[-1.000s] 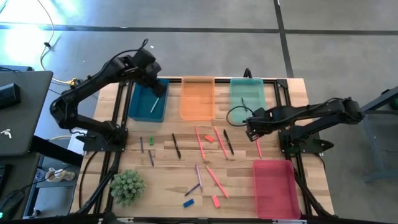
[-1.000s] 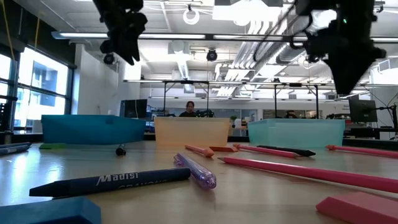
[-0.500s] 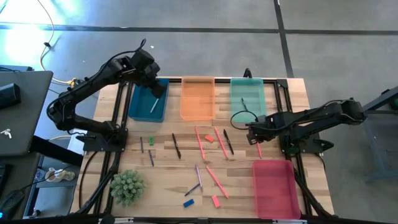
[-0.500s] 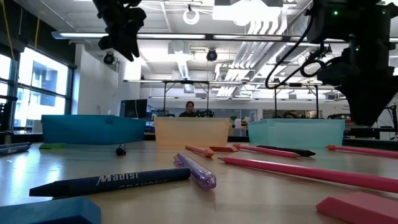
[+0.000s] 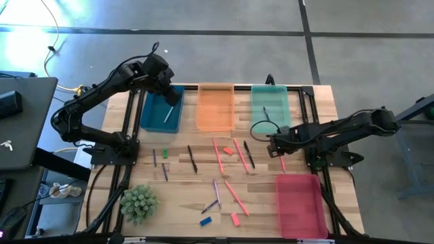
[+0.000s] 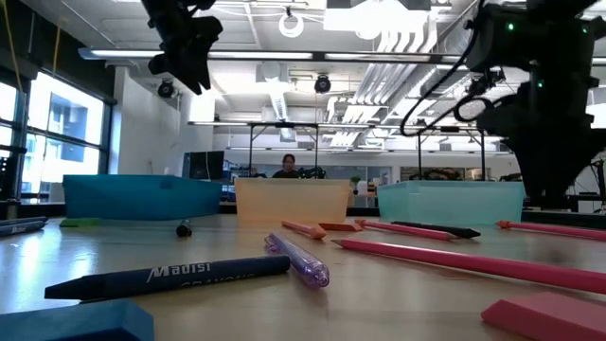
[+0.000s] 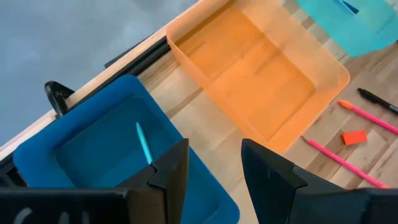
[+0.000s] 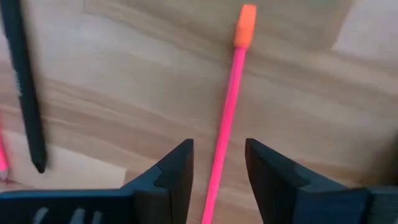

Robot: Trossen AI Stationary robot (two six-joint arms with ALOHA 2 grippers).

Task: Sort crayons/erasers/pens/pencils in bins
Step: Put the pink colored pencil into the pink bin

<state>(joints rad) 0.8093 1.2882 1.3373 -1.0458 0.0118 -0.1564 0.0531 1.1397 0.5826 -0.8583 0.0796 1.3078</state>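
Four bins stand on the table: blue (image 5: 161, 108), orange (image 5: 215, 106) and teal (image 5: 270, 105) along the far edge, pink-red (image 5: 300, 205) at the near right. Erasers lie loose: green (image 5: 165, 154), red (image 5: 228, 150), blue (image 5: 205, 221), pink (image 5: 235, 219). My right gripper (image 8: 219, 177) is open and low over a pink pencil (image 8: 227, 118) with an orange tip, one finger on either side of it. The pencil lies flat on the wood. My left gripper (image 7: 214, 171) hangs open above the blue bin (image 7: 93, 143), which holds a light blue stick (image 7: 144, 142).
Pens, pencils and crayons lie scattered over the table's middle (image 5: 217, 159). A black pen (image 8: 25, 87) lies beside the pink pencil. A small potted plant (image 5: 138, 203) stands at the near left corner. A person (image 6: 288, 166) sits far off in the room behind.
My right gripper has come down toward the table and a little toward its near edge, over the pink pencil.
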